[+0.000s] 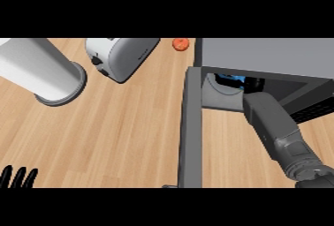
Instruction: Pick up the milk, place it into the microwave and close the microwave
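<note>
With the right forearm reaching deep into the microwave – its hand hidden, grip impossible to tell – beside the blue milk, withdrawing could tip it; the left hand rests fingers straight, door wide open

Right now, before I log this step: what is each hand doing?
Left hand: open, resting at the lower left edge.
Right hand: hidden inside the microwave; cannot be told.
</note>
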